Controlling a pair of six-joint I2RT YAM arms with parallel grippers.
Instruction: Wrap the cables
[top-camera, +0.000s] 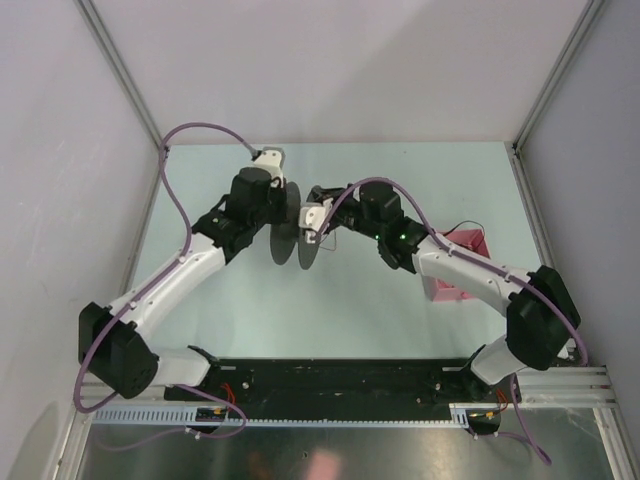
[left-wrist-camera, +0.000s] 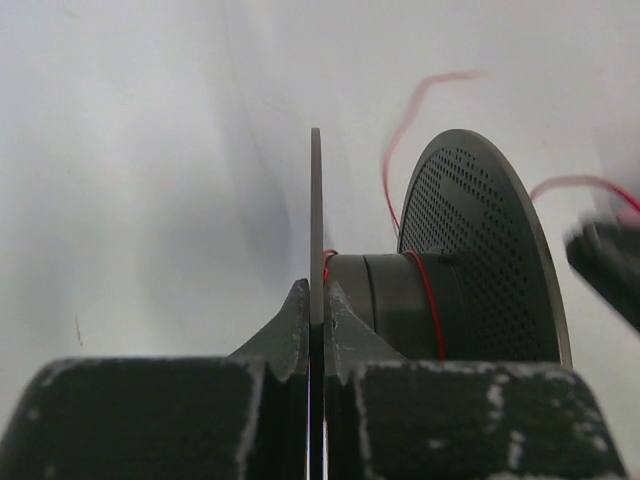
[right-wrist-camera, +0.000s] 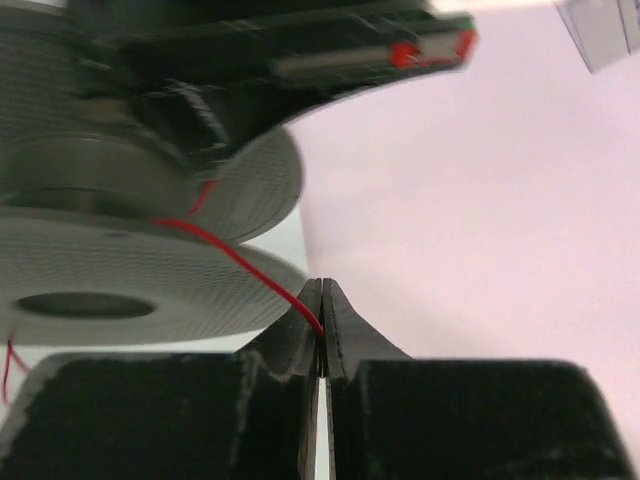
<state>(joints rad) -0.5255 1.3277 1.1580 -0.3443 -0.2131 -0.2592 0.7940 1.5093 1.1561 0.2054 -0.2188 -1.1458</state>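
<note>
A black spool (top-camera: 292, 236) with two perforated discs is held above the table's middle. My left gripper (left-wrist-camera: 316, 300) is shut on the rim of one spool disc (left-wrist-camera: 316, 210); the core (left-wrist-camera: 385, 300) carries a few turns of thin red cable (left-wrist-camera: 432, 300). My right gripper (right-wrist-camera: 322, 300) is shut on the red cable (right-wrist-camera: 240, 262), which runs taut from the spool (right-wrist-camera: 150, 285) to the jaws. In the top view the right gripper (top-camera: 318, 222) is right beside the spool, and a loose cable (top-camera: 462, 226) trails toward the pink box.
A pink box (top-camera: 462, 265) sits on the table at the right, under my right arm. Grey walls with metal posts enclose the table. A black rail (top-camera: 340, 380) runs along the near edge between the arm bases.
</note>
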